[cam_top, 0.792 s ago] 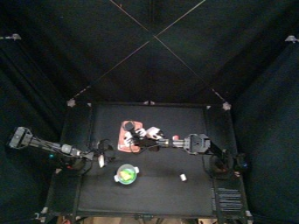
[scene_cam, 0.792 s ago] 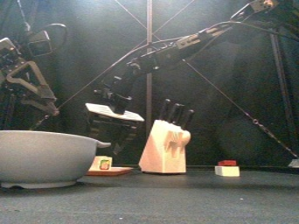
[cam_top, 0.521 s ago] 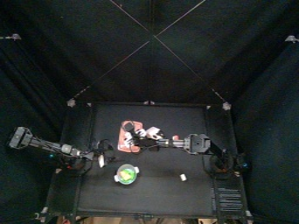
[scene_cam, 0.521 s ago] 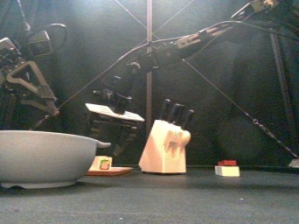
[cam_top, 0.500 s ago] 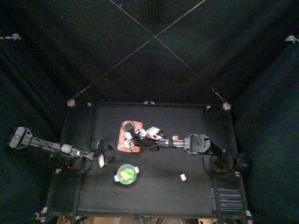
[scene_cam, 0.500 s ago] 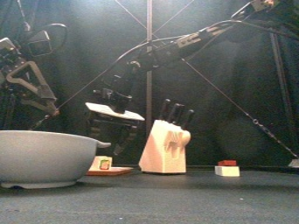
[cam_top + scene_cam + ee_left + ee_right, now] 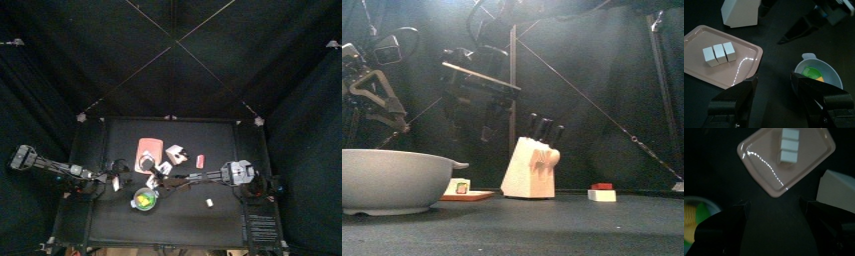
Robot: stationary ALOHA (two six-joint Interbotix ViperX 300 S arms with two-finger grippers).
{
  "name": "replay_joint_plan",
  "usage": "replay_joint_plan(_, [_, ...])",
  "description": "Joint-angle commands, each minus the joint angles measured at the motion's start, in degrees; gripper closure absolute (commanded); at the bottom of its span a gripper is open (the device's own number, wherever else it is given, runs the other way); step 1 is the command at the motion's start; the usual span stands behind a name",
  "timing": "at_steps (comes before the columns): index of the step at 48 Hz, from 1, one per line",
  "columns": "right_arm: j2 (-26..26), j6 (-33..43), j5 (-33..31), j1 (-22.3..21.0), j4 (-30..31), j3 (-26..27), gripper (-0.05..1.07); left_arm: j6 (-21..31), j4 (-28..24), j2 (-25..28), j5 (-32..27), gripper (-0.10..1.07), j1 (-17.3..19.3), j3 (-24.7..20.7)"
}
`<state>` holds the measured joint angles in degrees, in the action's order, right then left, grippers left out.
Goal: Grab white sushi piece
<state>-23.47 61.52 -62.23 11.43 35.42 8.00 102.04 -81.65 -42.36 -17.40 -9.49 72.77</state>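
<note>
Low in the front view's left, the grey bowl (image 7: 393, 180) looms nearest; another piece (image 7: 601, 195) sits low right, topped with red; the white sushi piece is seen only lower right of centre from above (image 7: 210, 203). Behind stands the knife block (image 7: 529, 167). The wrist views show the pink tray (image 7: 721, 59) holding three white blocks (image 7: 719, 53). Both the left gripper (image 7: 774, 90) and right gripper (image 7: 775, 215) are spread open, empty.
</note>
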Motion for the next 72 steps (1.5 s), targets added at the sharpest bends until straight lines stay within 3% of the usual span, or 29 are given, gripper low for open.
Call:
replay_joint_plan(1, [5.89,3.87,-1.93,3.43,2.29,-1.76,-0.01,0.09,-0.18,0.09,0.00,0.07,0.09,-0.88])
replay_joint_plan(4, [7.73,6.59,-3.52,5.27,3.69,-3.96,-0.01,0.09,-0.18,0.09,-0.09,0.07,0.09,-0.97])
replay_joint_plan(5, [10.72,11.16,-5.27,7.73,4.83,-7.56,-0.01,0.09,-0.18,0.09,-0.09,0.07,0.18,-0.97])
replay_joint_plan(7, [12.22,13.45,-5.89,9.05,5.01,-9.76,-0.01,0.09,-0.18,0.09,-0.09,0.07,0.09,-0.97])
replay_joint_plan(18, [19.16,27.69,-8.61,13.62,4.04,-20.65,-0.01,0.09,0.18,0.18,-0.09,0.07,0.35,-0.88])
replay_joint_plan(27, [24.08,40.96,-9.05,19.16,4.04,-29.27,-0.01,0.09,0.53,0.09,-0.09,0.07,0.44,-0.70])
replay_joint_plan(38, [27.95,51.42,-8.96,24.70,1.14,-36.65,-0.01,0.09,0.70,0.18,-0.09,0.07,0.88,-0.70])
replay_joint_plan(50, [28.48,54.76,-3.52,26.28,-7.47,-43.59,-0.01,0.09,0.88,0.18,-0.09,0.07,1.05,-0.53])
replay_joint_plan(62, [28.39,54.67,8.53,24.26,-8.44,-50.36,-0.01,0.09,0.88,0.09,-0.09,0.07,1.05,-0.44])
replay_joint_plan(72, [28.30,54.76,14.06,22.59,-8.79,-53.79,0.00,0.09,1.14,0.18,-0.09,0.07,1.23,-0.18])
